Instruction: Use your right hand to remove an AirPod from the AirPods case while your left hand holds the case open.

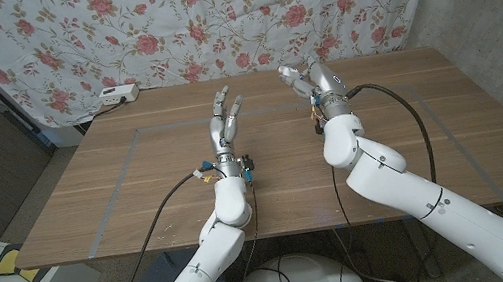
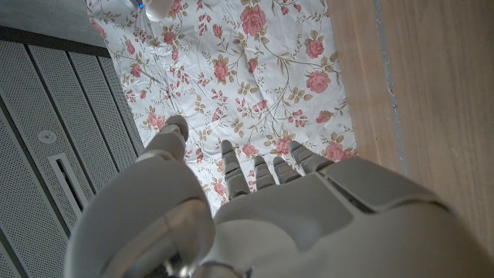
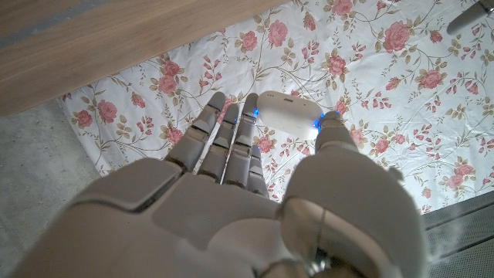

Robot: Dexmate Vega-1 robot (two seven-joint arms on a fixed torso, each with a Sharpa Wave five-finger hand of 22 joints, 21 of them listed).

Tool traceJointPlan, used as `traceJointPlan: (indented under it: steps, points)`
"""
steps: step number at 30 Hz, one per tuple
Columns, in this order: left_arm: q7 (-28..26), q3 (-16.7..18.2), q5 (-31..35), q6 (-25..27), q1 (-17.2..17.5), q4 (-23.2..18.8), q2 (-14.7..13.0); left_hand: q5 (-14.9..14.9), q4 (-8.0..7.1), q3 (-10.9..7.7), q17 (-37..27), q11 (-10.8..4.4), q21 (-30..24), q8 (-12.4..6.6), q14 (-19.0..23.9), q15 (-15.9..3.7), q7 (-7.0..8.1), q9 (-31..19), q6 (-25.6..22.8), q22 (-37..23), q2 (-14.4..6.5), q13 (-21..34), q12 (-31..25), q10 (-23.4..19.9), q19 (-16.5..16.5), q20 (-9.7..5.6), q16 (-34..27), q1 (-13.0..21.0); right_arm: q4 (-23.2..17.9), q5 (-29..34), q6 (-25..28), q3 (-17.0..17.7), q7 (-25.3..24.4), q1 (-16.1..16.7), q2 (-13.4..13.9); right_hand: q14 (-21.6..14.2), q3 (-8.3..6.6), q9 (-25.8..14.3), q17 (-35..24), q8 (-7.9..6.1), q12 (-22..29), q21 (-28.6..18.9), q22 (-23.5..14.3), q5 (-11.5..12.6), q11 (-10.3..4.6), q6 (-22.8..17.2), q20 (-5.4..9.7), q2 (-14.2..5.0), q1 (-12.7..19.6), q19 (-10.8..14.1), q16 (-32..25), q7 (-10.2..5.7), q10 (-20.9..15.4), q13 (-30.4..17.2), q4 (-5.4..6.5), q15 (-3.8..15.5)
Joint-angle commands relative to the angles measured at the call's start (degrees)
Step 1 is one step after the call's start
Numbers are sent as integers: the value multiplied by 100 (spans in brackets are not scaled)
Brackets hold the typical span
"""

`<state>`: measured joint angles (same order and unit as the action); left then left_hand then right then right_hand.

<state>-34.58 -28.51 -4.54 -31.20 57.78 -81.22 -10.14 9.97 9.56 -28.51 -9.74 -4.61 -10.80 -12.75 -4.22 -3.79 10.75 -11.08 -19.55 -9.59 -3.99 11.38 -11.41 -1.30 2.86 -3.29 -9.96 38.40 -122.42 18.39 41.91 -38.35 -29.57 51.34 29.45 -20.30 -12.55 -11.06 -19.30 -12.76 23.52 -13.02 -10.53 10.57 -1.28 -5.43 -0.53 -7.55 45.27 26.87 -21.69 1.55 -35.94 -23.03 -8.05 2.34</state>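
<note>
The left hand (image 1: 225, 123) holds nothing, fingers apart, and the right hand holds a small white object, both above the wooden table (image 1: 138, 189); beyond the fingertips lies a white power strip (image 1: 118, 94).

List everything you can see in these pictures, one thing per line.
table: one, brown wood, under both arms.
curtain: one, white with pink roses, hanging behind the table.
small box: one, white, at the table's far left corner.
tape lines: several, grey, marking a rectangle on the tabletop.
cables: two, black, one running along each arm.
left robot hand: one, grey, raised over the table's middle, fingers spread, holding nothing.
right robot hand: one, grey, raised near the table's far edge, holding a small white object between fingers and thumb.
</note>
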Motion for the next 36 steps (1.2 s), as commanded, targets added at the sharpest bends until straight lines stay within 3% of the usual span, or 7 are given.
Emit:
traceJointPlan:
  steps: [1, 8, 23, 27, 28, 31, 36]
  points:
    - [-489, -77, 193, -61, 26, 193, 369, 40, 43, 8, -23, -18, -8, -155, -47, -25, -77, -43, -302, -20, 6, 30, -38, 50, 18, -16, -28, 177, 95, -19, 126, -146, -151, -120, -165, -21, 31, -20, -11, 18, 21, 23, -32, 39, -232, -65, -6, -22, 32, -3, -33, 5, -261, -26, 1, 560]
    - [-655, -132, 299, 250, 65, 33, 411, 34, 26, 125, -25, -63, -11, -400, -50, -43, -379, -126, -844, -21, 127, 34, -63, 69, 34, -21, -41, 315, 200, 72, -46, -270, -269, -143, -155, -7, 35, -21, -19, 19, 24, 26, -31, 42, -255, -79, 0, -22, 38, -12, -32, -1, -259, -35, 0, 587]
    - [-1057, -321, 578, 999, 177, -371, 433, 35, -4, 247, -26, 34, -25, -346, -15, 24, -652, -104, -881, -21, 226, 36, -103, 12, 104, 80, -51, 328, 376, 443, -56, -503, -533, -166, -309, 8, 43, -21, -26, 27, 23, 35, -28, 49, -297, -90, 17, -9, 67, -43, -29, -45, -236, -56, -14, 608]
    - [-1180, -372, 689, 954, 149, -329, 438, 37, 4, 246, -26, 53, -28, -338, -9, 56, -665, -101, -891, -21, 218, 36, -105, 15, 120, 120, -53, 368, 388, 477, -36, -533, -495, -160, -347, 16, 48, -22, -28, 25, 27, 38, -27, 49, -297, -102, 11, -6, 65, -50, -27, -62, -244, -61, -11, 602]
    - [-1112, -390, 567, 611, 94, -122, 486, 42, 10, 244, -25, 66, -26, -344, -9, 73, -587, -98, -936, -20, 209, 36, -109, 12, 122, 146, -52, 405, 390, 482, 2, -531, -499, -156, -378, 18, 48, -22, -28, 24, 27, 38, -27, 49, -298, -105, 8, -6, 65, -52, -26, -60, -242, -62, -11, 601]
    - [-1162, -426, 651, 871, 123, -256, 470, 70, 5, 253, -24, 33, -35, -379, 21, 83, -406, -87, -1113, -21, 186, 34, -129, -27, 167, 177, -59, 477, 354, 488, -18, -523, -491, -116, -365, 9, 52, -22, -28, 25, 29, 36, -27, 50, -284, -109, 12, -4, 64, -48, -29, -57, -245, -66, -9, 585]
    - [-1138, -496, 674, 956, 109, -310, 452, 91, 10, 265, -23, 3, -41, -395, 43, 62, -368, -77, -1216, -20, 188, 34, -136, -41, 202, 178, -63, 533, 353, 538, -30, -549, -488, -99, -380, 15, 56, -22, -29, 27, 33, 34, -26, 51, -281, -112, 11, -4, 65, -46, -28, -53, -247, -71, -8, 591]
